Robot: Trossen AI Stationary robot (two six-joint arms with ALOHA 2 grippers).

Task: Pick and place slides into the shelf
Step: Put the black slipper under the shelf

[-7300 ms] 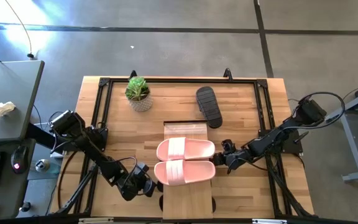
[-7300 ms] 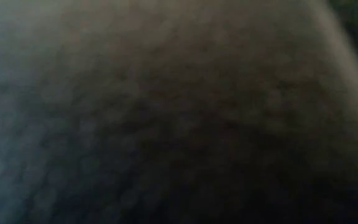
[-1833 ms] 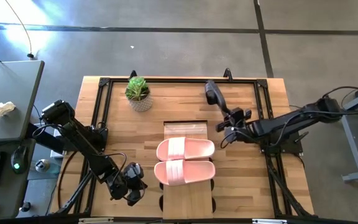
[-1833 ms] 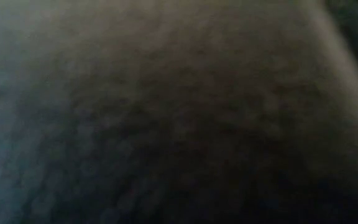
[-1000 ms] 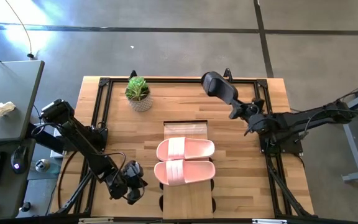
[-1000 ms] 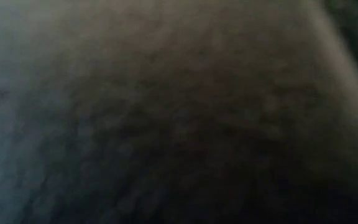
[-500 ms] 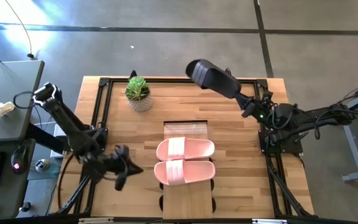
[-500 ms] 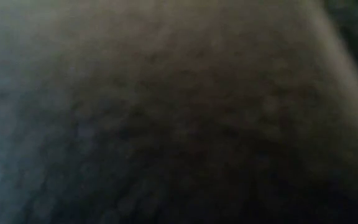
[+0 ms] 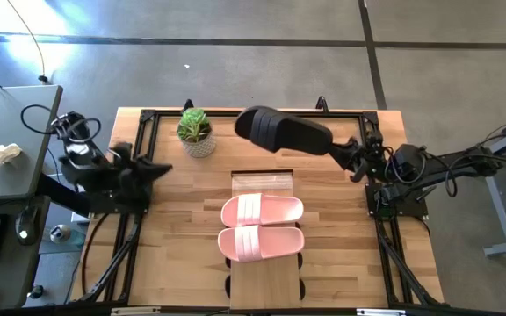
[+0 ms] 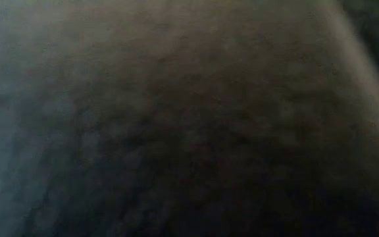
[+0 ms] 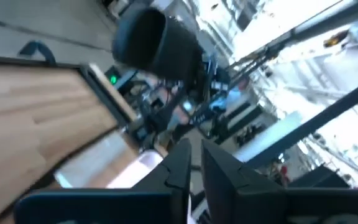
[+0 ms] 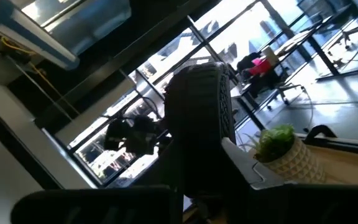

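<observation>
- Whereas the black slide [image 9: 281,132] lay flat on the counter [image 9: 341,254] a few seconds ago, it is now held in the air at the counter's far edge, gripped at one end by the right claw [image 9: 348,156].
- Over the last second it has been swung from the far right corner toward the middle, so that its free end now reaches near the plant [image 9: 195,130].
- From the right wrist view the ribbed sole [image 12: 204,124] is seen clamped upright between that claw's fingers, so the grip is judged sound.
- The pink pair [image 9: 260,226] is unmoved, lying side by side across the shelf [image 9: 264,279], which is thus already partly filled.
- The left claw [image 9: 152,167] has been drawn back from the near left of the counter to its left edge; it is seen nearly shut and empty, its fingers [image 11: 219,171] close together in the left wrist view.
- The low view is blocked and nothing can be read from it.
- Judged from this, the pick is done and the carry is under way; the bare far end of the shelf, beyond the pink pair, is the likely target, and the slide must be lowered there flat without the pink pair being knocked.
</observation>
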